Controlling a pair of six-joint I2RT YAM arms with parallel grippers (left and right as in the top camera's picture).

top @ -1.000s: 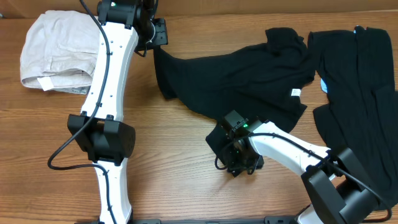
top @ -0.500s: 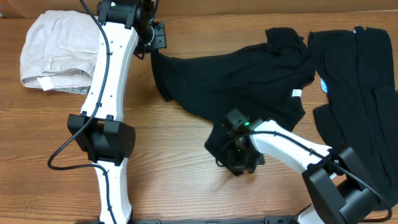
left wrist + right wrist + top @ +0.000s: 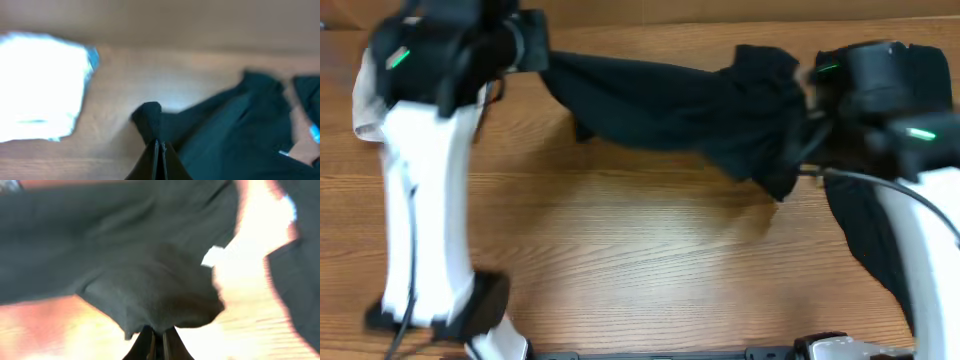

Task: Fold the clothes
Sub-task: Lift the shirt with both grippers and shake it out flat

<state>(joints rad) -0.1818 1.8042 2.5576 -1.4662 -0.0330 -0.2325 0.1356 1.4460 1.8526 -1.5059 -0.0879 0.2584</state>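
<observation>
I see the wooden counter [image 3: 620, 260] running the full width of the overhead view, which is motion-blurred. Across its far half a black garment [image 3: 670, 100] is stretched as a long band between my two arms, narrow at the left end and bunching into folds towards the right. A second black garment [image 3: 865, 225] lies at the right edge of the counter, partly under my right arm and apart from the first. A pale garment [image 3: 360, 110] sits at the far left, mostly hidden behind my left arm.

The left gripper [image 3: 159, 150] has its fingers pressed together on the left end of the black garment, with a small knot of cloth standing just beyond the fingertips and the rest trailing off to the right. The right gripper [image 3: 160, 341] is likewise clamped on the garment's other end, and the fabric balloons out directly ahead of its tips. A small white label [image 3: 214, 256] shows on that cloth, just beyond the gripped bunch and to its right.
</observation>
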